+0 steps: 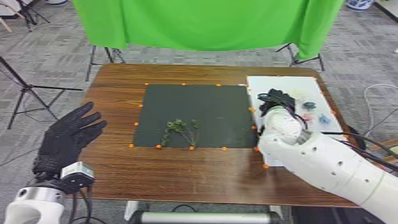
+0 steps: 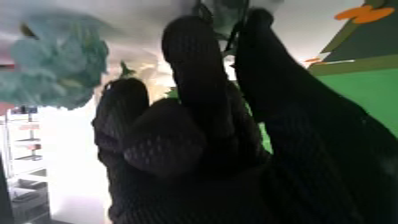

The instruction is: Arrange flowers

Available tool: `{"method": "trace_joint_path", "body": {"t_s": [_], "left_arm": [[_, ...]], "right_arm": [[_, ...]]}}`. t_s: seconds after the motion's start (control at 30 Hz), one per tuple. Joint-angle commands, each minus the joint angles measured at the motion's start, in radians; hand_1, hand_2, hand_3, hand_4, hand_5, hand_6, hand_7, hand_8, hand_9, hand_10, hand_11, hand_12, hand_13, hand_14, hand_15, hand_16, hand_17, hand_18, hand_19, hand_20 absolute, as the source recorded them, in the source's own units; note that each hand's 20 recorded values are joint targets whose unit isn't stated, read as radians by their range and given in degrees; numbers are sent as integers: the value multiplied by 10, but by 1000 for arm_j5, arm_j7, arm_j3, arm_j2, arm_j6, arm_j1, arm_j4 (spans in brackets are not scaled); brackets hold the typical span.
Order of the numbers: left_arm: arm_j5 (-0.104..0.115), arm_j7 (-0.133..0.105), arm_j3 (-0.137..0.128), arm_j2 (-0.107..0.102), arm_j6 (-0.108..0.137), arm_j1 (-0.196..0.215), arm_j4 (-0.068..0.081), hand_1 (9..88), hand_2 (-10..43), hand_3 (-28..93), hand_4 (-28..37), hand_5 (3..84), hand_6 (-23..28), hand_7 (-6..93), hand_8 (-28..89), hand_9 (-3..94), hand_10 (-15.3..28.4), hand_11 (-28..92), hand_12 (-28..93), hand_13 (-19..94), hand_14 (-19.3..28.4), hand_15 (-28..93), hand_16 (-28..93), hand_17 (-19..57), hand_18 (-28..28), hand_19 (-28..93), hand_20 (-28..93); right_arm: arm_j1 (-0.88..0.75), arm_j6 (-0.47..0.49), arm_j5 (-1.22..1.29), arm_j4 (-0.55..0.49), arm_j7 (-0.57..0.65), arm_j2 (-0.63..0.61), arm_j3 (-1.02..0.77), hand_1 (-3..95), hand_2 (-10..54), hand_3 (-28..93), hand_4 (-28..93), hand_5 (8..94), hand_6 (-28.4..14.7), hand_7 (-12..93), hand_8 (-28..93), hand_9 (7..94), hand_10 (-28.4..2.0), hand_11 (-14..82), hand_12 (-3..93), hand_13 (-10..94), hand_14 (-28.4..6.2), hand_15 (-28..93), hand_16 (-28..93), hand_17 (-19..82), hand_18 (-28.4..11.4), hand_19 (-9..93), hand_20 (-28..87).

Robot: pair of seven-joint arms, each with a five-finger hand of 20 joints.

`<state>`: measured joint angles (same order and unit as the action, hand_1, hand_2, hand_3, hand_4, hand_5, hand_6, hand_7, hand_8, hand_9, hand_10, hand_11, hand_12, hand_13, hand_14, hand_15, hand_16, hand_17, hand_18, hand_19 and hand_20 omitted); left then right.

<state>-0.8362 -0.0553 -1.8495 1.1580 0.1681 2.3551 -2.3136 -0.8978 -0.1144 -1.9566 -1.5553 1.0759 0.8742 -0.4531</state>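
Observation:
In the head view, my right hand (image 1: 277, 99) is low over the white board, with a dark teal flower (image 1: 309, 105), a pale blue flower (image 1: 324, 119) and a pink flower (image 1: 308, 116) close by. Green sprigs (image 1: 180, 131) lie on the dark mat's lower part. My left hand (image 1: 71, 134) is open left of the table. In the right wrist view, my right hand (image 2: 200, 120) is shut, its fingers curled closed. A blurred blue-green flower (image 2: 58, 62) is beside them. Thin dark stems show near the fingertips; whether they touch is unclear.
The dark mat (image 1: 191, 107) covers the table's middle, and the white board (image 1: 298, 85) lies along its right side. Orange markers line their edges. A green cloth (image 1: 204, 22) hangs behind the brown table (image 1: 115, 100). Cables run beside the right arm.

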Motion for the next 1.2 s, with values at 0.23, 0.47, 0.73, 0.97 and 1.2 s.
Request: {"method": "trace_joint_path", "body": {"t_s": [0.23, 0.47, 0.73, 0.97, 1.2], "left_arm": [[-2, 6, -6, 9, 6, 35, -10, 234, 48, 826, -212, 367, 100, 140, -99, 328, 192, 235, 87, 247, 263, 454, -88, -93, 246, 598, -81], [0, -2, -3, 6, 15, 42, -13, 233, 48, 825, -211, 367, 100, 141, -99, 329, 192, 235, 88, 247, 263, 454, -88, -93, 246, 597, -80], [5, -23, -5, -1, 29, 66, -19, 235, 50, 822, -211, 367, 100, 141, -99, 328, 192, 236, 88, 247, 263, 454, -88, -93, 246, 598, -80], [6, -34, -10, -5, 40, 84, -24, 233, 49, 825, -211, 368, 100, 142, -100, 329, 192, 235, 88, 246, 263, 454, -88, -93, 246, 598, -79], [12, -52, -22, -17, 58, 111, -37, 234, 49, 826, -212, 368, 100, 141, -100, 329, 191, 236, 88, 246, 263, 455, -88, -93, 246, 599, -80]], "right_arm": [[21, -57, -13, -33, -20, -76, 60, 478, -95, 878, -283, 863, -29, 285, 226, 912, -116, 446, 227, 854, -39, 799, 158, 425, -230, 932, 255], [78, -78, -21, -50, -30, -82, 71, 472, -95, 890, -280, 868, -31, 286, 227, 916, -116, 455, 223, 857, -39, 805, 158, 427, -230, 932, 261], [118, -81, -39, -59, -49, -68, 64, 468, -95, 904, -282, 870, -31, 286, 232, 918, -115, 453, 235, 859, -39, 808, 158, 429, -230, 932, 265], [104, -50, -62, -90, -67, -36, 21, 466, -95, 908, -282, 872, -32, 284, 236, 920, -115, 453, 239, 861, -34, 809, 159, 430, -232, 932, 268], [9, 26, -100, -164, -75, 45, -65, 463, -95, 912, -277, 876, -34, 279, 238, 923, -115, 454, 240, 863, -35, 809, 160, 434, -235, 932, 271]]}}
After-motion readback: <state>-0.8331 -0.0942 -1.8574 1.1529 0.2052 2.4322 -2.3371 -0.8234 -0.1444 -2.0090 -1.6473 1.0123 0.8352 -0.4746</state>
